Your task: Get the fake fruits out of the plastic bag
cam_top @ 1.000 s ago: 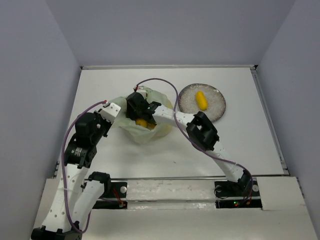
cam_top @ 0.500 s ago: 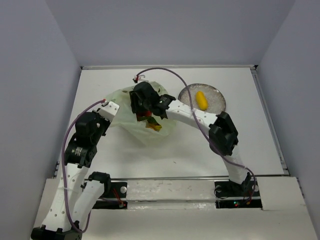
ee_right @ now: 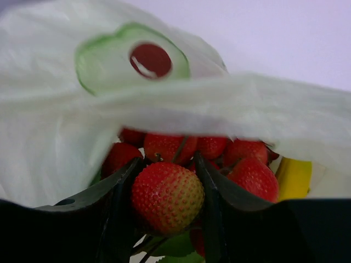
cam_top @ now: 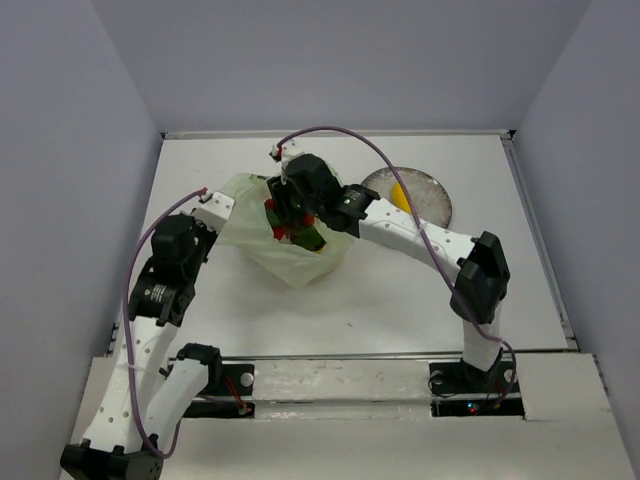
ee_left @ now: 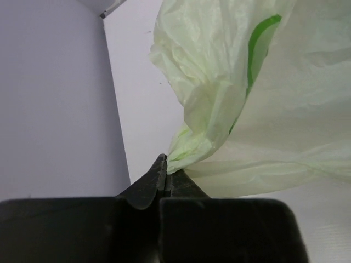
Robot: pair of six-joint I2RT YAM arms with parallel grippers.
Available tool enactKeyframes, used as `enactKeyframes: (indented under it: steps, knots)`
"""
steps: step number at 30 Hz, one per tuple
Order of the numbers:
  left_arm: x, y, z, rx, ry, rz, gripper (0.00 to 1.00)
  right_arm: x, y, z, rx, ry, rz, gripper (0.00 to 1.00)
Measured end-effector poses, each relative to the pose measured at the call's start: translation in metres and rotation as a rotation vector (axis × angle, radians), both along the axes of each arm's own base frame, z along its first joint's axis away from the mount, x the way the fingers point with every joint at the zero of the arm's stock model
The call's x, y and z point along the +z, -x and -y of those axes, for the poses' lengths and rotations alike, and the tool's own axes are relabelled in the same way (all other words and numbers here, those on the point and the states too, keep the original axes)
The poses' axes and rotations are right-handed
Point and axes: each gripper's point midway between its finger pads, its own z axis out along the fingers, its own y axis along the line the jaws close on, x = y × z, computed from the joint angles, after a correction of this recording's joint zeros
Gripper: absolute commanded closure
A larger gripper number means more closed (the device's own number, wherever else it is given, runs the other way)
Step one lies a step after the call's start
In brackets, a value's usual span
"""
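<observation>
Status: right gripper (ee_right: 167, 164) is clamped on a strawberry (ee_right: 166, 198), one finger on each flank. It's the front berry of a red bunch (ee_right: 219, 150) sitting in the mouth of the bag (ee_right: 66, 137). A bag fold hangs across just above the bunch. A yellow piece (ee_right: 293, 176) lies behind it on the right. Left gripper (ee_left: 163, 167) is pinched together on a twist of film at the bag's left edge, holding it taut. The bag sits mid-table, left of the plate (cam_top: 432, 200).

Step in hand, as I read it: lift the bunch clear.
- Pull up and right toward the plate, not straight up, so the fold slides off the berries instead of snagging.
- Keep your left pinch fixed and low. If it rises with you, the whole bag likely comes along.
- Your grip is on one berry only, so go slow. The rest of the bunch hangs off it and could tug it loose.
- Check the green leaves under the berry for caught film.

Versus a second ago:
- The right gripper sat nearer the bag's front with yellow showing under it. Now it's at the far rim with red showing.
- The right elbow has swung out right, and the forearm now covers the plate's left edge.
- The plated fruit (cam_top: 399, 191) hasn't moved.
- The left arm has shifted slightly left.
</observation>
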Motion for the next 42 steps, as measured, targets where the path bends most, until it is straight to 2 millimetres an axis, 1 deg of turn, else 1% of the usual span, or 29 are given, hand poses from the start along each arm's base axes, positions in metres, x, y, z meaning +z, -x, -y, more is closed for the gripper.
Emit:
enactKeyframes:
  steps: [1,4,8,10,13,15,18,19,20,23,25,26,27,29,30,31,32,33,34,35,36,38,39,40,42]
  knots:
    - [0.006,-0.001,-0.004,0.021,-0.004,0.018,1.00,-0.006,0.000,0.003,-0.005,0.021,-0.002,0.99]
    - [0.027,-0.002,-0.013,0.079,-0.009,0.086,1.00,-0.029,-0.002,0.018,-0.023,0.097,-0.022,0.99]
    - [0.044,0.000,-0.028,0.160,-0.026,0.155,1.00,-0.050,-0.007,0.036,-0.048,0.152,-0.051,0.99]
    - [0.046,0.002,-0.032,0.178,-0.034,0.167,1.00,-0.060,-0.008,0.046,-0.063,0.182,-0.069,0.99]
    - [0.042,0.004,-0.027,0.144,-0.031,0.160,1.00,-0.059,-0.009,0.053,-0.050,0.193,-0.077,0.99]
    - [0.039,0.006,-0.023,0.114,-0.024,0.152,1.00,-0.053,-0.005,0.049,-0.012,0.175,-0.085,0.99]
    - [0.033,0.005,-0.012,0.057,-0.008,0.127,1.00,-0.021,0.002,0.032,0.069,0.099,-0.079,0.99]
    - [0.031,0.004,-0.010,0.046,-0.005,0.120,1.00,0.000,0.005,0.022,0.105,0.049,-0.065,0.99]
    - [0.029,0.003,-0.008,0.034,-0.001,0.110,1.00,0.013,0.005,0.017,0.123,0.018,-0.053,0.99]
    - [0.020,-0.003,-0.003,0.020,0.007,0.073,1.00,0.087,0.012,-0.002,0.205,-0.152,0.028,0.99]
    - [0.013,-0.006,-0.001,0.019,0.012,0.046,1.00,0.127,0.018,-0.005,0.235,-0.236,0.077,0.99]
    - [0.010,-0.008,-0.001,0.021,0.014,0.033,1.00,0.144,0.020,-0.004,0.242,-0.271,0.101,0.99]
    - [0.007,-0.010,0.000,0.023,0.014,0.018,1.00,0.161,0.021,-0.002,0.245,-0.307,0.122,0.99]
    - [0.002,-0.012,0.001,0.024,0.016,-0.003,1.00,0.188,0.017,0.007,0.229,-0.373,0.154,0.99]
    - [0.000,-0.012,0.001,0.023,0.016,-0.011,1.00,0.202,0.010,0.019,0.200,-0.411,0.170,0.99]
    - [0.000,-0.011,0.001,0.024,0.018,-0.015,1.00,0.211,0.003,0.029,0.170,-0.433,0.181,0.99]
    - [0.001,-0.011,0.001,0.024,0.019,-0.013,1.00,0.218,-0.011,0.045,0.118,-0.451,0.197,0.99]
    - [0.003,-0.011,0.001,0.024,0.020,-0.009,1.00,0.221,-0.024,0.062,0.065,-0.458,0.210,0.99]
    - [0.005,-0.011,0.001,0.024,0.021,-0.005,1.00,0.224,-0.043,0.087,-0.020,-0.467,0.223,0.99]
    - [0.007,-0.012,0.001,0.024,0.022,-0.001,1.00,0.224,-0.055,0.103,-0.074,-0.471,0.230,0.99]
    - [0.008,-0.012,0.001,0.024,0.022,0.004,1.00,0.219,-0.078,0.140,-0.186,-0.467,0.243,0.99]
    - [0.011,-0.011,0.001,0.024,0.024,0.011,1.00,0.198,-0.104,0.190,-0.343,-0.436,0.234,0.99]
    - [0.012,-0.011,0.001,0.025,0.025,0.014,1.00,0.189,-0.113,0.209,-0.404,-0.420,0.232,0.99]
    - [0.012,-0.010,0.001,0.024,0.025,0.015,1.00,0.167,-0.124,0.237,-0.491,-0.385,0.218,0.99]
    - [0.013,-0.009,0.001,0.024,0.025,0.017,1.00,0.129,-0.132,0.266,-0.587,-0.321,0.172,0.99]
